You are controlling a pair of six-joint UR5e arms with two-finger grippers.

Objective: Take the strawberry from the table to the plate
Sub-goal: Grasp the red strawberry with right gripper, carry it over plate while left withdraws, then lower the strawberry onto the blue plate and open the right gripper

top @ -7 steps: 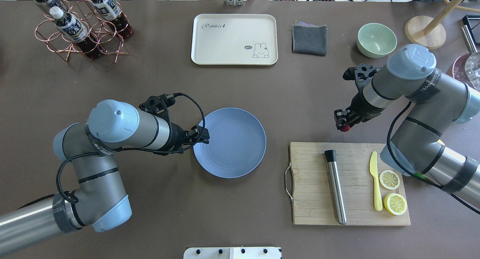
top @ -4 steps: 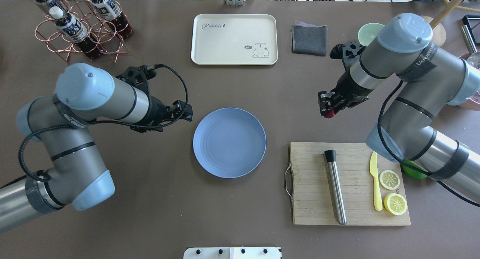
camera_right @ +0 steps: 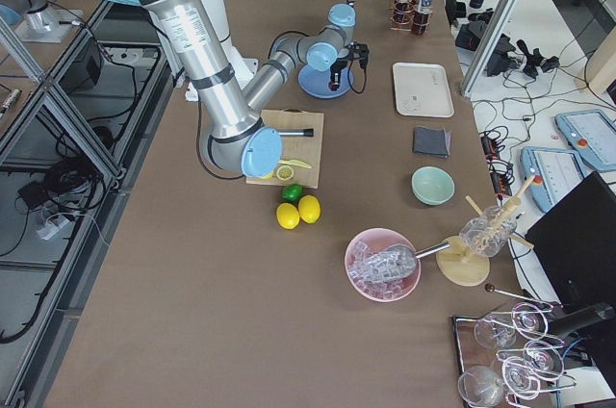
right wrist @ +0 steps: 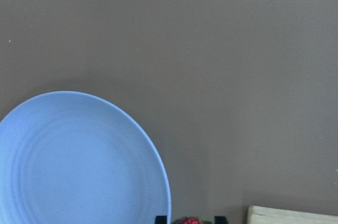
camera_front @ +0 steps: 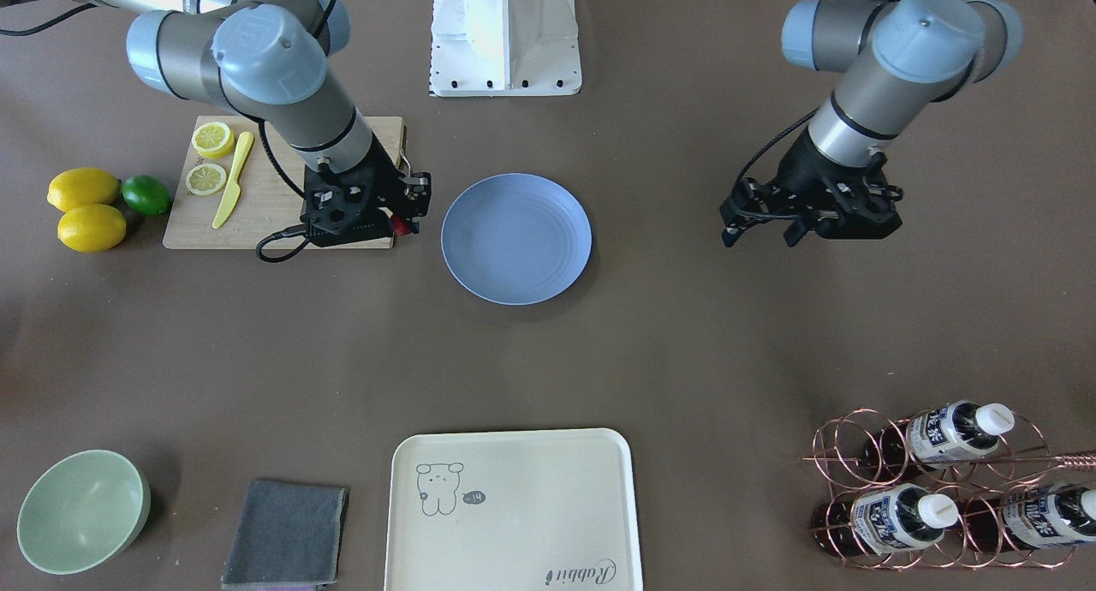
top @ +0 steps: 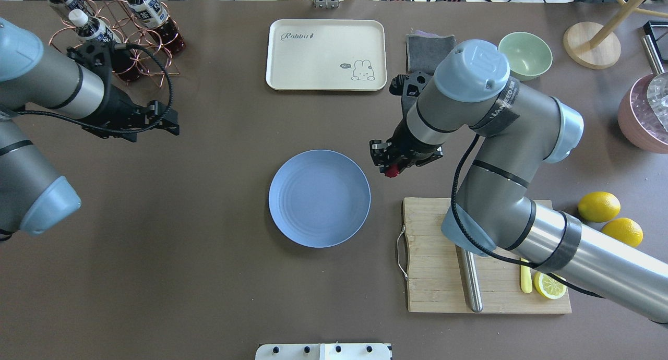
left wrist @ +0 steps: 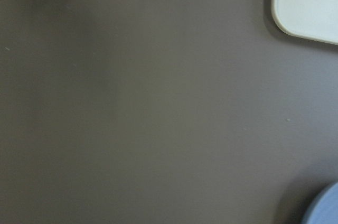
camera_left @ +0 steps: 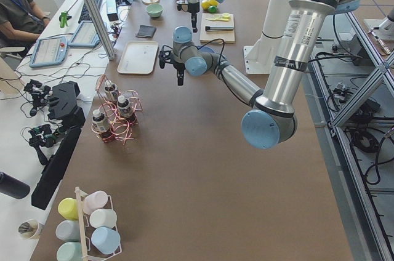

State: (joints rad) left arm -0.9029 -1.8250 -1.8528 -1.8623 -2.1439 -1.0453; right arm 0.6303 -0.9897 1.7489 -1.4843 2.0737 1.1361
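Observation:
The strawberry (top: 390,171) is a small dark-red berry pinched in my right gripper (top: 389,168), which is shut on it and hangs above the table (top: 209,276) just off the right rim of the light blue plate (top: 319,198). The right wrist view shows the strawberry (right wrist: 189,221) between two fingertips at its bottom edge, with the plate (right wrist: 79,160) to the left. In the front view the strawberry (camera_front: 399,224) sits beside the plate (camera_front: 516,238). My left gripper (top: 175,124) is open and holds nothing, far left of the plate.
A bamboo cutting board (top: 433,276) with a metal rod, a yellow knife and a lemon slice lies under the right arm. Two lemons (top: 598,206) sit to its right. At the back are a cream tray (top: 326,55), a grey cloth (top: 420,49), a green bowl (top: 524,55) and a bottle rack (top: 115,36).
My right arm has carried the strawberry leftward, close to the plate's right rim. My left arm has pulled back from the plate, up and to the left near the bottle rack.

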